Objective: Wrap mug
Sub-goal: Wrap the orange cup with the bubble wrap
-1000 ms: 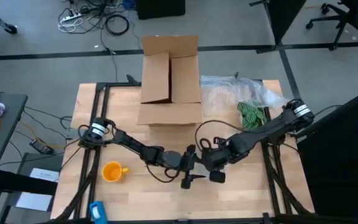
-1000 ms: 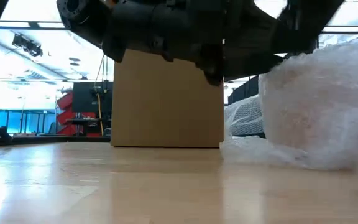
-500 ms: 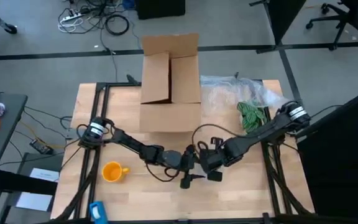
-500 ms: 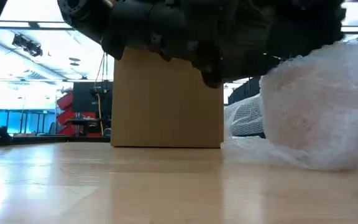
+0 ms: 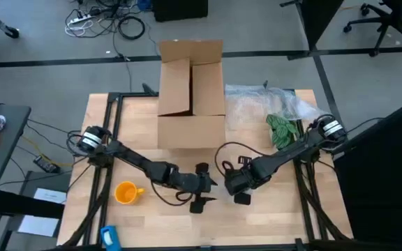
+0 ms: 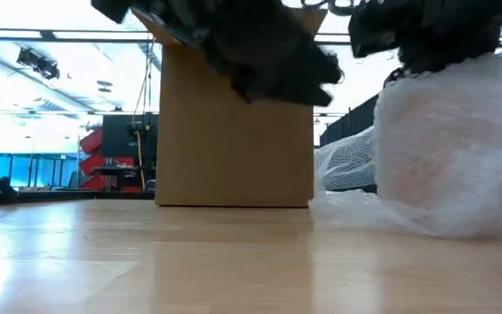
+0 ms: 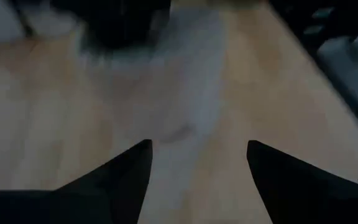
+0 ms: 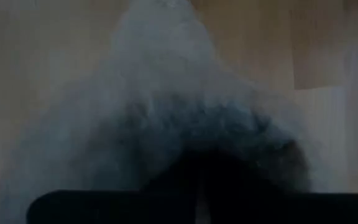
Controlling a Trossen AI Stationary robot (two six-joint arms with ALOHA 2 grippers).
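Observation:
The yellow-orange mug [image 5: 126, 192] stands on the table near its left front, apart from both grippers. A crinkly clear plastic sheet [image 6: 451, 148] bulges up from the table at the middle front. My right gripper [image 5: 226, 185] is shut on it; in the right wrist view the sheet [image 8: 185, 93] rises straight from that gripper [image 8: 197, 186]. My left gripper [image 5: 209, 184] stands open just left of the right one. Its fingers [image 7: 197, 152] point at the sheet [image 7: 191, 81] and nothing lies between them. My right gripper holds a gathered part of the clear plastic sheet [image 8: 194, 155] between its two fingers; edge or fold, I cannot tell. The fingers come level from the table's right side. The sheet bunches up in front of them, and its lower part [image 6: 408, 222] lies on the table.
An open cardboard box [image 5: 191, 90] stands at the far middle of the table. More clear plastic [image 5: 264, 104] and a green bundle [image 5: 283, 129] lie at the far right. Bare wood lies around the mug and along the front edge.
My left arm has swung away from the right gripper, toward the table's left and near edge, so the two grippers now stand a little apart. My right gripper has shifted slightly toward the table's left. The plastic lump keeps its place and shape.

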